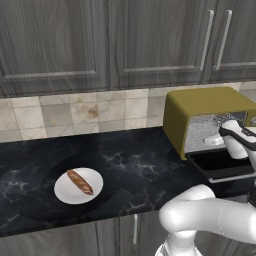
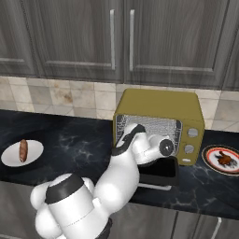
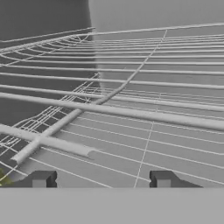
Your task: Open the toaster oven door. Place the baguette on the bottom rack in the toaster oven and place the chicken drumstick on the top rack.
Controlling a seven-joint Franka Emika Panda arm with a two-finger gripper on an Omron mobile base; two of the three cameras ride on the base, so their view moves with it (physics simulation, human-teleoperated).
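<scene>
The mustard-yellow toaster oven [image 1: 200, 102] [image 2: 158, 102] stands on the right of the counter. Its door [image 1: 220, 162] [image 2: 161, 170] lies folded down and open. My gripper [image 3: 103, 180] is at the oven mouth, open, with nothing between its fingertips [image 3: 41, 179]. Silvery wire racks [image 3: 131, 113] [image 1: 200, 127] spread right before it; which one it faces I cannot tell. The baguette [image 1: 80, 181] [image 2: 23, 150] lies on a white plate [image 1: 62, 192] far to the left. The chicken drumstick [image 2: 225, 159] rests on a red-rimmed plate [image 2: 210, 156] right of the oven.
The black marble counter [image 1: 135, 160] runs along a tiled wall under dark wood cabinets [image 1: 125, 40]. The oven's knobs [image 2: 191, 140] sit at its right side. The lowered door juts out toward the counter's front edge.
</scene>
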